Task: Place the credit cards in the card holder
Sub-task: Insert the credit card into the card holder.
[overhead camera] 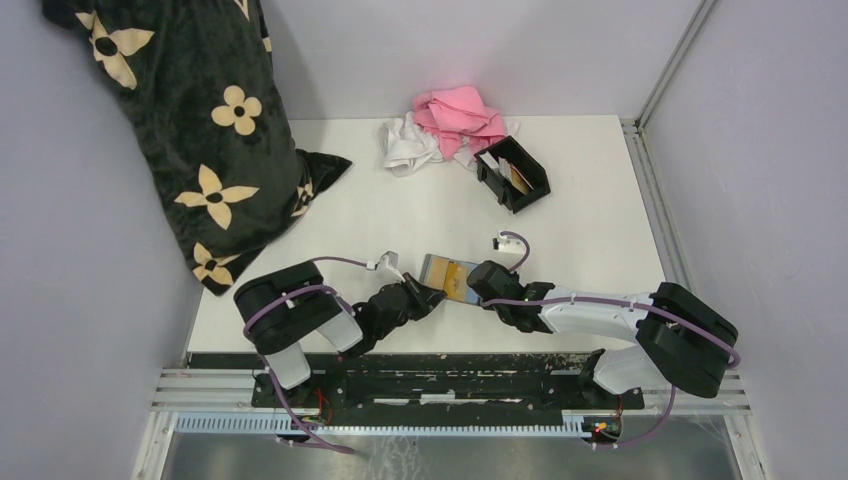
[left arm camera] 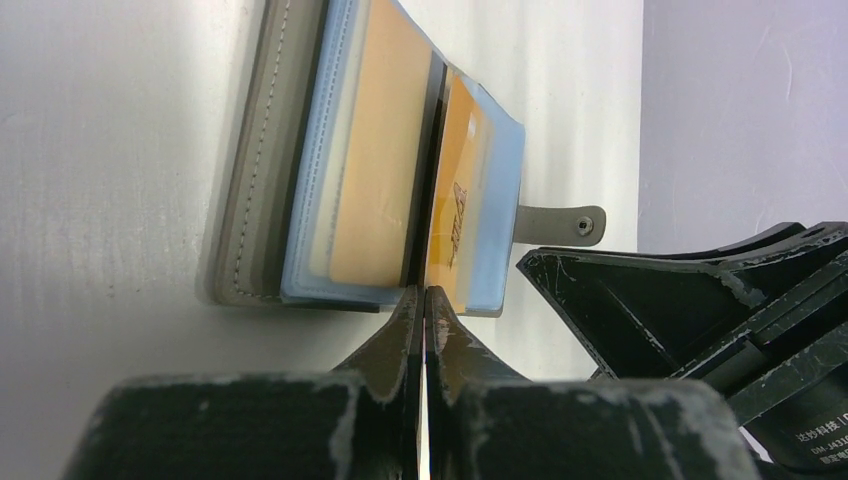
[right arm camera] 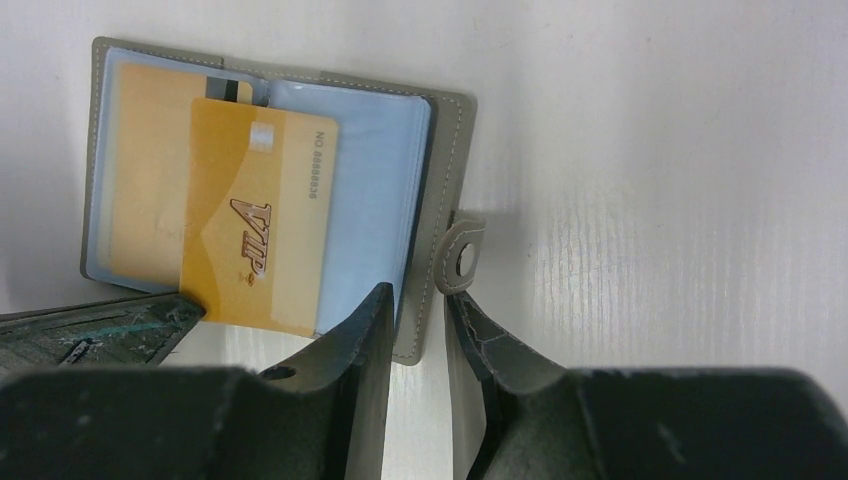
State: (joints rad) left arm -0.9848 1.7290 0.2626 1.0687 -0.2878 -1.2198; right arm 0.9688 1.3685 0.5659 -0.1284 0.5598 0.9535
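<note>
**A:** The left gripper (left arm camera: 425, 296) is clamped tight on the near edge of the gold card (right arm camera: 260, 220), jaws flat together with only the card's thickness between them.

**B:** And that card sticks out past the edge of the grey wallet (right arm camera: 448, 150), which lies open on the table (overhead camera: 400, 210) near its 6 o'clock edge, between the two arms.

**A:** The right gripper (right arm camera: 418, 300) stands part-way open. One finger is over the wallet's blue sleeve. The other is just beside the snap tab (right arm camera: 462, 255), on the wallet's 3 o'clock side in the wrist view.

**B:** Has it got hold of anything?

**A:** No. Only the cover's edge lies between the fingers, and whether it presses the wallet down cannot be told.

**B:** A black box (overhead camera: 538, 178) sits well apart, at about 1 o'clock from the wallet, with a tan card (overhead camera: 518, 178) and a white card (overhead camera: 491, 160) standing inside.

**A:** Just beyond it, toward 12 o'clock, a pink cloth (overhead camera: 460, 115) lies heaped on a white cloth (overhead camera: 408, 145). A black flowered cushion (overhead camera: 190, 130) leans in at 10 o'clock.
</note>
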